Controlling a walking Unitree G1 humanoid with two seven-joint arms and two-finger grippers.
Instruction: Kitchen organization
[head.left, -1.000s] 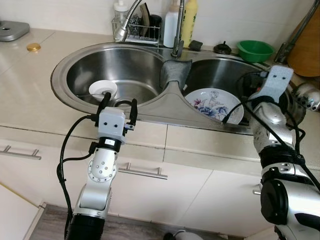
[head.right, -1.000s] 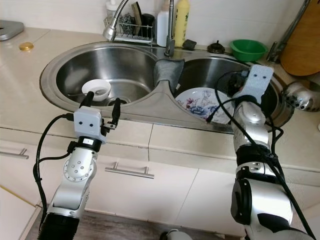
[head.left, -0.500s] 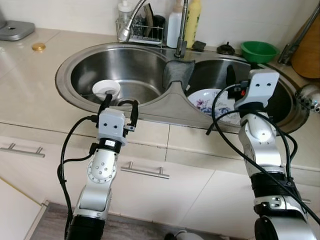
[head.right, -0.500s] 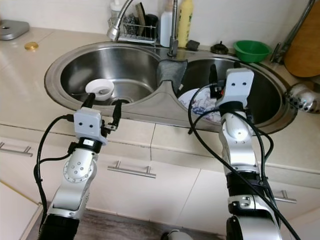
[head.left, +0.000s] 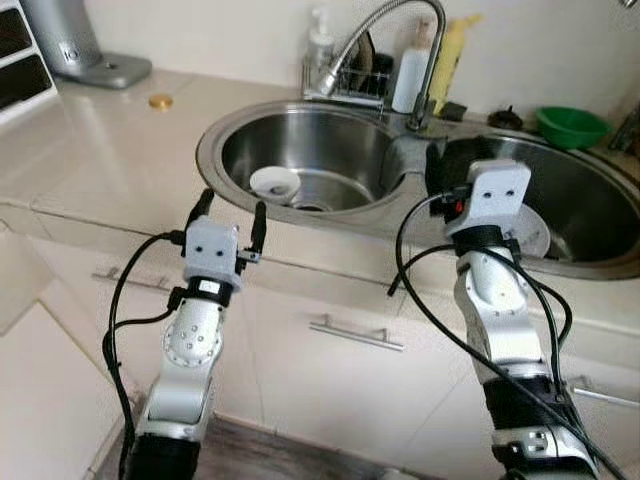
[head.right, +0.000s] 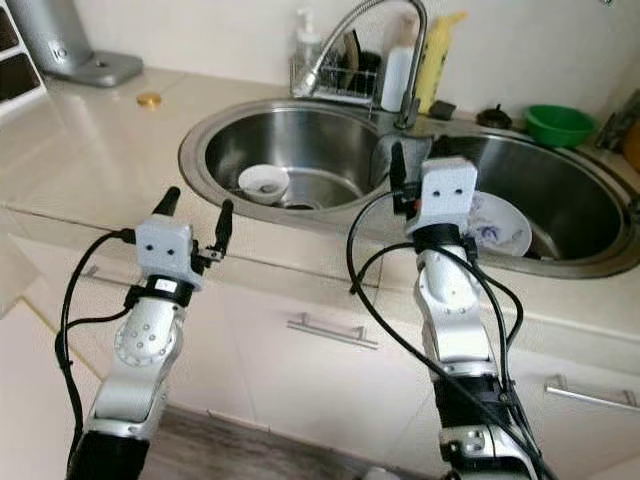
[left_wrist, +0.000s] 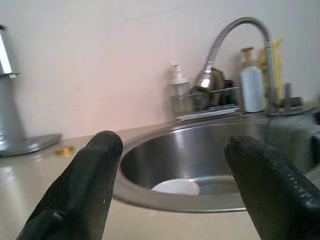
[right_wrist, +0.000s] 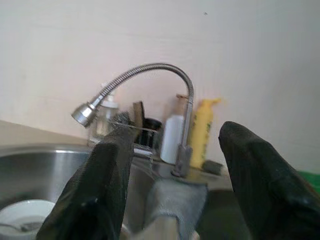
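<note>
The left gripper (head.left: 228, 208) hangs above the front edge of the table (head.left: 90, 160), its fingers (left_wrist: 82, 187) spread wide with nothing between them. The right gripper (head.right: 394, 172) is raised at the front rim of the sink (head.left: 235, 135), near the divider between the two basins, and its fingers (right_wrist: 102, 187) are likewise spread and bare.

A small white bowl (head.left: 274, 183) sits on the floor of the left basin, near the drain, beyond the left fingers and well apart from them. A white plate (head.right: 500, 222) with a blue flower pattern lies in the right basin, partly hidden behind the right wrist, untouched.

A grey cloth (right_wrist: 175, 197) drapes over the divider. Behind it rises the curved tap (head.left: 385, 25), with a wire rack (head.left: 360, 80), a white bottle (head.left: 411, 75) and a yellow bottle (head.left: 448, 55) along the wall. A green bowl (head.left: 571, 125) stands at the far right, and a small gold lid (head.left: 159, 100) lies on the table to the left.
</note>
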